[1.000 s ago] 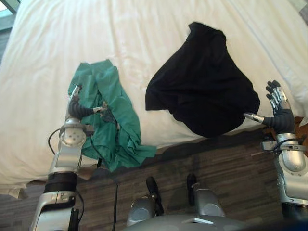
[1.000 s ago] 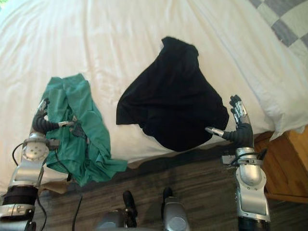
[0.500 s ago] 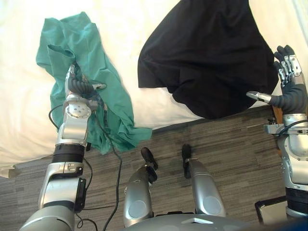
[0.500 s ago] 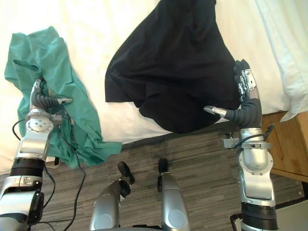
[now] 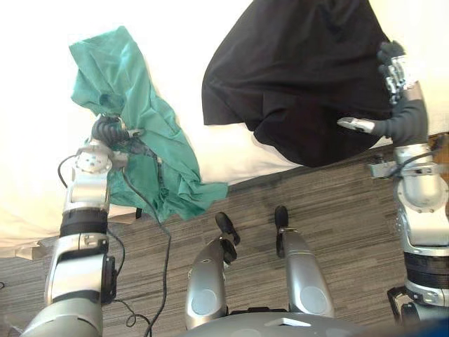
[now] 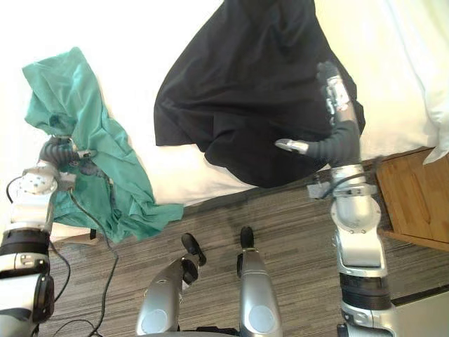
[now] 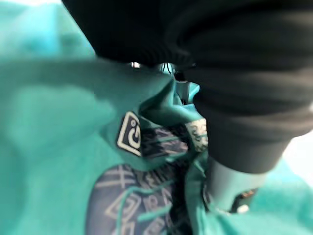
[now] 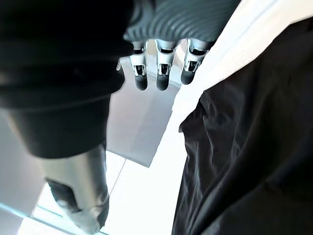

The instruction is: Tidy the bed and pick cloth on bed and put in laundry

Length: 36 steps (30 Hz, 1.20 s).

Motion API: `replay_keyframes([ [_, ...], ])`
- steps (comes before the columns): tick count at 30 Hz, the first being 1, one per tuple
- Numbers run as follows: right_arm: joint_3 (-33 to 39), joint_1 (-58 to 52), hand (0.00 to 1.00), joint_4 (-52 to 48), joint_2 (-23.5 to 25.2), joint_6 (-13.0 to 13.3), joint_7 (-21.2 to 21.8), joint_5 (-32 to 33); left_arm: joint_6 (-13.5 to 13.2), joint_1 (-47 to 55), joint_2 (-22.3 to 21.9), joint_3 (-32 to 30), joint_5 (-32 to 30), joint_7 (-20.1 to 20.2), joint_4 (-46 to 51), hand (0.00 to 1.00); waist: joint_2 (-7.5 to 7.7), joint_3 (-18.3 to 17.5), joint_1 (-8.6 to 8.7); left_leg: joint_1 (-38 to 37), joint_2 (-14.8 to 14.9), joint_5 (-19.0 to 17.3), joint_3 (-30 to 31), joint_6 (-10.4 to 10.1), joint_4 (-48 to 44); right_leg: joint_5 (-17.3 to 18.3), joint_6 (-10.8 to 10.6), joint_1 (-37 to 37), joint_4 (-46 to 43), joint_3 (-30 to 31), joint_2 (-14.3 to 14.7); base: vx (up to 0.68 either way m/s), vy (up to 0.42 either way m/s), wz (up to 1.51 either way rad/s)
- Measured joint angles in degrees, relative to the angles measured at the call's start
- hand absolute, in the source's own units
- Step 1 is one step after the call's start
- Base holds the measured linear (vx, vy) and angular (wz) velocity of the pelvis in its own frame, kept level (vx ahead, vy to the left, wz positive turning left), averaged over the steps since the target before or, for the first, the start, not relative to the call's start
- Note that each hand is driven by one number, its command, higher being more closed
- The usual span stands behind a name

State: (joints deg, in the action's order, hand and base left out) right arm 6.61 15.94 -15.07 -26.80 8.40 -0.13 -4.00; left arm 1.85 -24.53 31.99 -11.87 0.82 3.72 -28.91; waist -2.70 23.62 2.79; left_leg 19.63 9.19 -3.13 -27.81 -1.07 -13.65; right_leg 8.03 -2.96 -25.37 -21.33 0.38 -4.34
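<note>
Silver-grey arms (image 5: pixel 423 210) carry dark ribbed covers (image 5: pixel 409 121) and dark-tipped silver fingers (image 8: pixel 164 68).

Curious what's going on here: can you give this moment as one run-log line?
left hand: in crumpled green cloth, white bed edge | right hand: open, empty, by black cloth

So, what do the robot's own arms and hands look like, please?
The left arm and the right arm are made of rounded silver-grey shells with black bands between the segments. The left one has a round silver disc with small holes by the wrist. A dark ribbed cover wraps the wrist and back of the left hand and the right hand. The right hand's fingers are silver with dark tips.
</note>
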Motion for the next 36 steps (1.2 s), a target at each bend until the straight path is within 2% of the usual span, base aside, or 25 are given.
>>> replay_keyframes([
  [1,-0.67,0.66,0.00,0.58,-0.75,-0.71,0.18,-1.42,-2.48,1.10,-0.64,0.17,0.79,0.00,0.12,1.00,-0.01,0.00,-0.26,0.15,-0.39,0.26,0.37,0.37,0.44,-0.08,-0.14,0.00,0.15,-0.38,-0.32,0.00,0.021,0.17],
  [3,-1.48,2.24,0.00,1.24,-1.73,-2.61,0.47,-3.70,-5.31,2.56,-1.77,0.48,0.94,0.01,0.57,1.00,-0.14,0.14,-0.46,0.62,-0.90,0.48,1.46,0.71,0.56,-0.14,-0.24,0.13,0.26,-1.26,-0.87,0.01,0.021,0.25],
  [5,-2.24,4.22,0.00,1.68,-2.59,-4.69,0.43,-4.97,-6.98,3.35,-2.73,1.15,0.97,0.09,1.41,1.00,-0.16,0.26,-0.85,0.99,-1.25,0.63,2.32,0.94,0.52,-0.15,-0.27,0.34,0.35,-2.20,-1.36,0.00,0.020,0.30],
  [7,-3.09,6.82,0.00,3.22,-4.09,-6.77,0.46,-6.06,-7.25,3.74,-2.84,1.78,0.96,0.67,3.13,1.00,-0.06,0.37,-1.00,1.65,-1.48,0.84,3.50,1.21,0.48,-0.16,-0.28,0.47,0.45,-3.42,-1.75,-0.01,0.014,0.29],
  [9,-3.38,9.74,0.00,6.08,-6.24,-9.30,0.72,-8.64,-7.28,3.74,-2.98,1.79,0.97,1.82,4.73,1.00,-0.18,0.55,-2.04,2.39,-1.69,0.99,4.48,1.42,0.44,-0.19,-0.34,0.46,0.76,-4.21,-1.97,-0.01,0.003,0.22],
  [12,-3.90,13.88,0.00,10.81,-9.98,-12.02,3.83,-16.35,-7.68,3.82,-3.08,1.68,0.93,2.92,7.48,1.00,-0.65,1.21,-2.35,4.08,-2.05,1.66,6.18,1.64,0.60,-0.20,-0.36,-0.16,1.01,-6.00,-2.33,0.01,-0.004,0.29],
  [16,-5.21,17.69,0.00,17.54,-13.98,-14.16,9.89,-23.77,-7.75,3.82,-2.88,0.45,0.87,5.91,10.84,1.00,-0.81,2.24,-3.13,5.54,-2.21,2.13,7.10,1.61,1.07,-0.20,-0.35,-1.07,1.39,-7.11,-2.49,0.04,-0.019,0.15],
  [21,-5.02,20.44,0.00,24.03,-16.88,-15.70,12.88,-24.44,-9.18,3.82,-1.69,-0.97,0.87,10.19,13.56,1.00,-1.06,2.60,-3.74,7.56,-2.49,3.57,8.44,1.40,2.92,-0.25,-0.28,-2.47,2.37,-9.27,-2.63,0.07,-0.032,0.19],
  [22,-4.55,21.36,1.00,25.21,-17.37,-15.76,13.12,-24.44,-9.20,3.82,-1.68,-1.37,0.86,10.99,13.99,1.00,-1.07,2.61,-3.85,7.66,-2.55,3.81,8.67,1.34,3.39,-0.28,-0.23,-2.52,2.71,-9.46,-2.58,0.06,-0.027,0.11],
  [27,-1.84,26.67,1.00,29.94,-18.58,-15.66,14.96,-24.34,-12.18,3.82,-0.89,-2.23,0.86,12.39,15.24,1.00,-1.20,2.55,-4.47,9.62,-2.58,5.11,9.63,1.03,4.77,-0.68,0.16,-4.30,3.40,-10.52,-2.40,0.03,-0.019,0.09],
  [31,-0.14,28.63,1.00,33.69,-18.86,-15.41,16.04,-21.27,-12.69,3.82,-0.89,-2.21,0.88,13.08,15.43,1.00,-1.21,2.54,-5.63,9.57,-2.49,5.58,9.70,0.79,5.56,-0.78,0.27,-4.40,3.83,-10.72,-2.19,0.00,0.000,0.00],
  [33,-0.06,29.54,1.00,36.33,-18.86,-14.68,14.63,-18.16,-12.80,3.82,-0.85,-2.25,0.91,13.55,15.42,1.00,-1.25,2.48,-5.74,9.55,-2.50,5.60,9.70,0.76,5.61,-0.78,0.27,-4.36,3.92,-10.74,-2.19,0.00,0.000,0.00],
  [36,-0.08,29.15,1.00,39.28,-17.62,-12.75,10.28,-13.10,-13.07,3.82,-0.96,-2.15,1.49,13.95,15.31,1.00,-1.18,2.40,-5.85,9.34,-2.49,5.78,9.66,0.48,5.63,-0.78,0.27,-4.10,4.04,-10.81,-2.24,0.04,-0.012,0.01],
])
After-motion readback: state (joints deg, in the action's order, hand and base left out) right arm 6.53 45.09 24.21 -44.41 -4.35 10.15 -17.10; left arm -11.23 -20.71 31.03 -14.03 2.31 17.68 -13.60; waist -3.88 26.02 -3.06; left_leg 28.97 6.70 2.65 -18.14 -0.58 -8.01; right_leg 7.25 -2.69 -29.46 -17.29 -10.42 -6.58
